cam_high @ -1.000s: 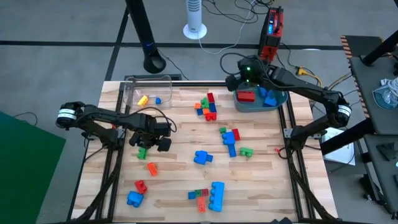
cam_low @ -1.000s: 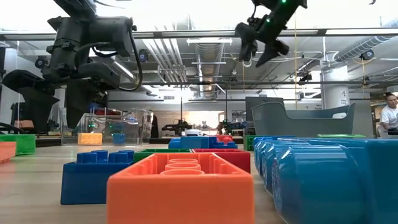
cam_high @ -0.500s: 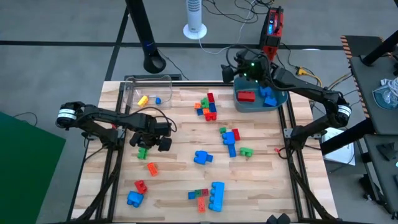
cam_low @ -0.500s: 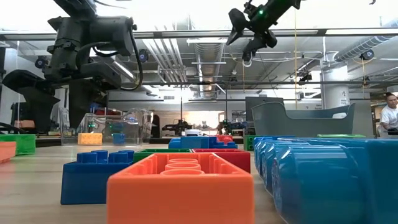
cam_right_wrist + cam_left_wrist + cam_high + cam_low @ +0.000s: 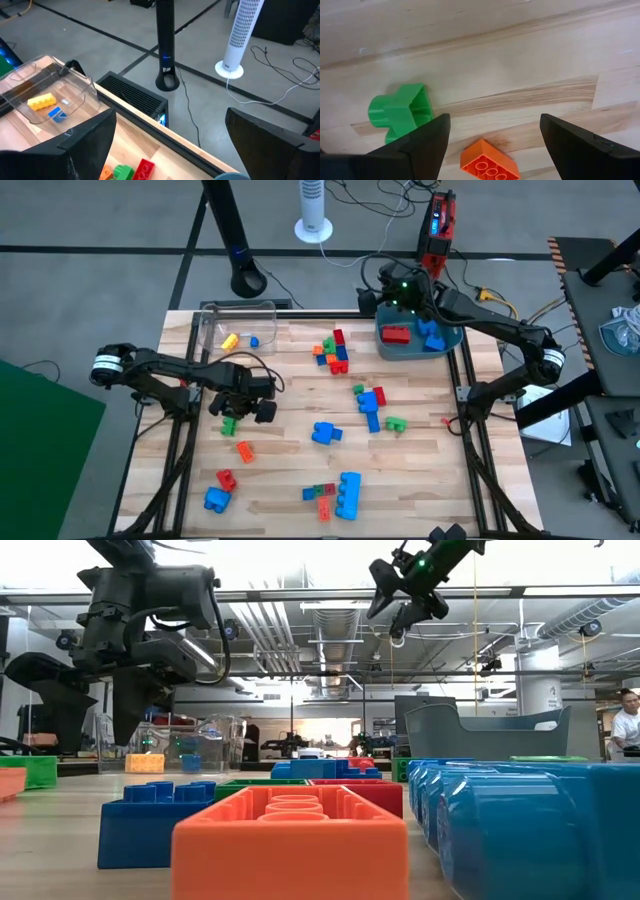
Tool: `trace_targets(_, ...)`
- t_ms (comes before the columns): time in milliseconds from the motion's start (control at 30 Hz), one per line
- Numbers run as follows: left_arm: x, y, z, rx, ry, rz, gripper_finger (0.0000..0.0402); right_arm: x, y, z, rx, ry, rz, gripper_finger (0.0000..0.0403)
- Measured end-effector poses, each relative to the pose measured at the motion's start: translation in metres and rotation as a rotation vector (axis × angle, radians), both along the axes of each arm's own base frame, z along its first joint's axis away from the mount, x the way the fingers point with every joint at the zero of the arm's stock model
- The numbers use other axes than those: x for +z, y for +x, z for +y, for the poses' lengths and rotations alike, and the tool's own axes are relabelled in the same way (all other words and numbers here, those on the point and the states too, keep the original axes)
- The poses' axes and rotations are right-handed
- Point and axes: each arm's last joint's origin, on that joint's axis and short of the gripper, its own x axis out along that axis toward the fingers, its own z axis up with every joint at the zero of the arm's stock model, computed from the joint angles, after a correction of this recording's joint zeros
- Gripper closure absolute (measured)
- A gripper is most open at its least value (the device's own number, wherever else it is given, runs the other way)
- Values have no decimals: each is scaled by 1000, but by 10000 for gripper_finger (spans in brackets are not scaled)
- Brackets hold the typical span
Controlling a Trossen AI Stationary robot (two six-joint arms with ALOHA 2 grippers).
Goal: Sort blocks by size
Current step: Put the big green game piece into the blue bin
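Blocks lie scattered on the wooden table [image 5: 290, 470]. My left gripper [image 5: 240, 408] hovers open at the left over a small green block [image 5: 400, 111] and a small orange block [image 5: 487, 162]; both lie flat on the wood with nothing between the fingers. My right gripper [image 5: 375, 292] hangs open and empty, high above the far left rim of the teal tub [image 5: 448, 338]. The tub holds a red block [image 5: 396, 334] and blue blocks [image 5: 432, 337]. A clear box [image 5: 235, 328] at the far left holds a yellow block [image 5: 41, 102] and a tiny blue one [image 5: 59, 114].
Mixed blocks cluster at the far middle [image 5: 333, 352], and a blue and red group [image 5: 370, 400] lies right of centre. A large blue block [image 5: 348, 493] and small ones sit near the front edge. A black pole base [image 5: 247, 280] and a white fan [image 5: 313, 225] stand on the floor beyond the table.
My right gripper has moved from over the tub's far left corner toward the table's far edge and a little left, rising and tipping up so that it looks out over the far edge. It stays open.
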Motion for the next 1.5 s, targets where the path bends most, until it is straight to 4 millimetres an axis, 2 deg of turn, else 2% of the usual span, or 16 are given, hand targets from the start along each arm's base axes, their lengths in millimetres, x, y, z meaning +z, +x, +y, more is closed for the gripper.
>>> trace_targets(700,0,2,0,0,0,-17,106,-8,-1,-1,1,3,28,39)
trace_targets(1500,0,3,0,-9,2,-34,106,-8,-1,-1,3,0,31,39)
